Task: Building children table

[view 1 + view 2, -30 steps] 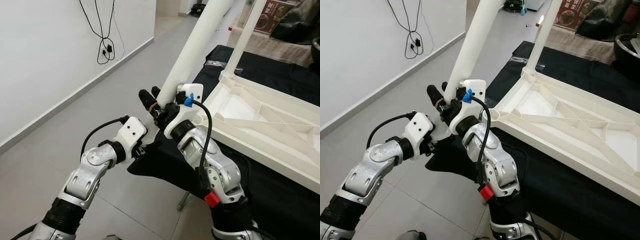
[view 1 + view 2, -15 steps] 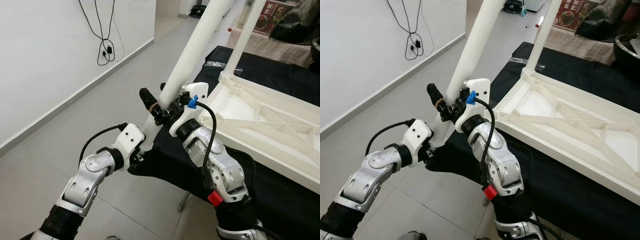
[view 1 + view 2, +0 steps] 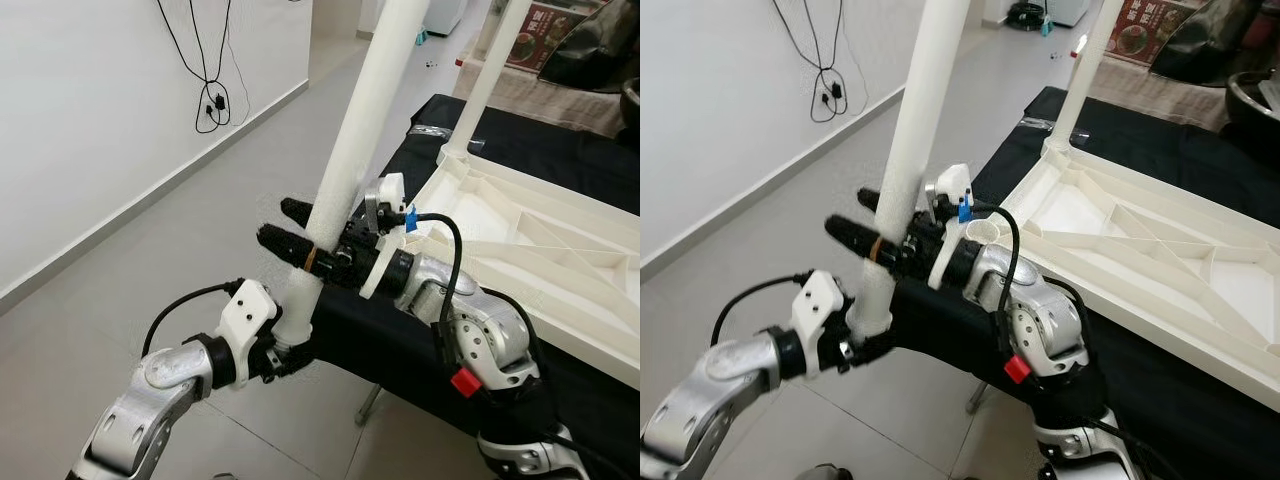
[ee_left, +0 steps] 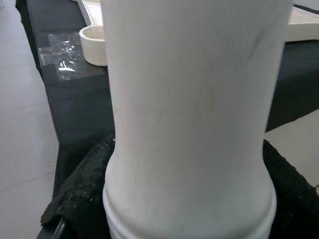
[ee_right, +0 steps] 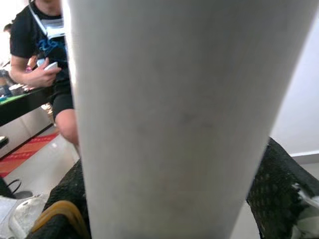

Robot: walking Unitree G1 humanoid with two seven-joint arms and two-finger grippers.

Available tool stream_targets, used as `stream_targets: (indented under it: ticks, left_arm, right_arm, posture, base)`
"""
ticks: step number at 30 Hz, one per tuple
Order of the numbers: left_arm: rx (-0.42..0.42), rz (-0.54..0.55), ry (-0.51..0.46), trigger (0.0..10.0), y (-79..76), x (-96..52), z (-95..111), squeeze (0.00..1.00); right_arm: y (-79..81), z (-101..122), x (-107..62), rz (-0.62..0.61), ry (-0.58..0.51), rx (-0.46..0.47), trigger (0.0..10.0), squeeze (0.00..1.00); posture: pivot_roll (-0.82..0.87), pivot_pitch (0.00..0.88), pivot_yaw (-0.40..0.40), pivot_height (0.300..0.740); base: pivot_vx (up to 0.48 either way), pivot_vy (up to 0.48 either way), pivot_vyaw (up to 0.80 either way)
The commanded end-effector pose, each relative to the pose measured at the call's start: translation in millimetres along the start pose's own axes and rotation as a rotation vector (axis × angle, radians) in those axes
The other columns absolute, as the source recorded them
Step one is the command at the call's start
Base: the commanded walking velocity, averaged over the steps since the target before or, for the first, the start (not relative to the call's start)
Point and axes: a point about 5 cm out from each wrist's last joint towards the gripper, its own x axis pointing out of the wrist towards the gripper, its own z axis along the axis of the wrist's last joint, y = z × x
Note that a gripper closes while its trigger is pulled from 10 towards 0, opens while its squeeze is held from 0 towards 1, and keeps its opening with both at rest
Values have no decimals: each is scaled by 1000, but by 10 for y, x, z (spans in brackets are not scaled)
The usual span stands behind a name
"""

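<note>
Fitting a leg is the step in hand, as I judge it. The white tabletop [image 3: 520, 240] lies upside down on the black-draped table [image 3: 540, 400], ribs showing, with one leg [image 3: 490, 75] already standing in its far left corner. The near left corner carries an open round socket [image 3: 987, 232], and no leg sits in it yet.

Both arms hold the loose table leg [image 3: 345, 170] nearly upright, just left of that corner and out over the grey floor [image 3: 190, 230]. The right gripper [image 3: 300, 238] is closed around the leg's mid-lower part, one black finger [image 3: 290, 243] on each side. The left gripper [image 3: 283, 345] grasps the leg's bottom end from the side; its fingers are clamped on the narrowed foot, as the left wrist view suggests.

The next move, I think, calls for carrying the leg's lower end rightward over the socket, keeping it plumb, then pressing or twisting it home. The left gripper would likely have to let go first.

The head views give the whole layout. The left wrist view adds the stepped collar [image 4: 189, 199] at the leg's end and the socket [image 4: 94, 45] behind it. The right wrist view reveals a person [image 5: 47, 64] in a dark shirt standing beyond the leg.
</note>
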Motion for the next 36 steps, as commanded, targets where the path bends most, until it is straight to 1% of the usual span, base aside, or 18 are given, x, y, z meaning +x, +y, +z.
stream_targets:
  ticks: [1, 2, 3, 4, 5, 8, 9, 12, 13, 14, 16, 18, 31, 32, 33, 34, 35, 36]
  left_arm:
    - [1, -94, -31, 10000, -185, 33, 66, 0]
    - [1, -94, -31, 10000, -185, 33, 66, 0]
    - [-41, -100, -40, 10000, -237, 28, 67, 0]
    - [-41, -100, -40, 10000, -237, 28, 67, 0]
    - [-69, -106, -45, 10000, -291, 24, 57, 0]
    - [-69, -106, -45, 10000, -291, 24, 57, 0]
    - [-91, -115, -46, 10000, -346, 17, 40, 0]
    - [-104, -128, -43, 10000, -397, 4, 22, 0]
    - [-109, -136, -40, 10000, -427, -2, 11, 0]
    - [-109, -136, -40, 10000, -427, -2, 11, 0]
    - [-110, -142, -40, 10000, -446, -6, 12, 0]
    - [-109, -143, -41, 10000, -447, -5, 15, 0]
    - [-134, -148, -37, 10000, -511, -24, 19, 0]
    - [-139, -151, -37, 10000, -530, -19, 14, 0]
    - [-144, -154, -37, 10000, -546, -14, 11, 0]
    - [-144, -154, -37, 10000, -546, -14, 11, 0]
    - [-146, -156, -37, 10000, -555, -11, 10, 0]
    - [-146, -159, -36, 10000, -565, -10, 7, 0]
  right_arm:
    - [32, -42, 25, 40, 17, 13, 10000, 0]
    - [32, -42, 25, 40, 17, 13, 10000, 0]
    - [29, -27, 18, 65, 19, 12, 10000, 0]
    - [29, -27, 18, 65, 19, 12, 10000, 0]
    - [25, -21, 12, 84, 25, 11, 10000, 0]
    - [25, -21, 12, 84, 25, 11, 10000, 0]
    - [31, -22, -2, 109, 36, 16, 10000, 0]
    - [50, -17, -22, 145, 46, 25, 10000, 0]
    - [76, -17, -38, 181, 57, 40, 10000, 0]
    - [76, -17, -38, 181, 57, 40, 10000, 0]
    - [137, -14, -63, 255, 74, 71, 10000, 0]
    - [160, -18, -71, 280, 78, 86, 10000, 0]
    - [176, -36, -113, 332, 104, 99, 10000, 0]
    - [177, -38, -113, 336, 107, 100, 4745, 0]
    - [178, -37, -112, 338, 106, 102, 2941, 0]
    - [178, -37, -112, 338, 106, 102, 2941, 0]
    - [180, -35, -112, 341, 106, 104, 0, 0]
    - [182, -37, -111, 343, 107, 106, 0, 0]
  posture:
    - [129, 94, -89, 740]
    - [129, 94, -89, 740]
    - [128, 92, -89, 740]
    - [128, 92, -89, 740]
    - [130, 90, -89, 740]
    - [130, 90, -89, 740]
    - [128, 86, -92, 740]
    - [128, 81, -93, 740]
    - [129, 78, -94, 740]
    - [129, 78, -94, 740]
    - [128, 77, -95, 740]
    - [128, 76, -94, 740]
    - [127, 78, -97, 740]
    - [125, 78, -94, 740]
    - [125, 78, -94, 740]
    - [125, 78, -94, 740]
    - [125, 78, -94, 740]
    - [126, 77, -93, 740]
  base:
    - [0, 0, 0]
    - [0, 0, 0]
    - [0, 0, 0]
    - [0, 0, 0]
    - [0, 0, 0]
    - [0, 0, 0]
    - [0, 0, 0]
    - [0, 0, 0]
    - [0, 0, 0]
    - [0, 0, 0]
    - [0, 0, 0]
    - [0, 0, 0]
    - [0, 0, 0]
    - [0, 0, 0]
    - [0, 0, 0]
    - [0, 0, 0]
    - [0, 0, 0]
    - [0, 0, 0]
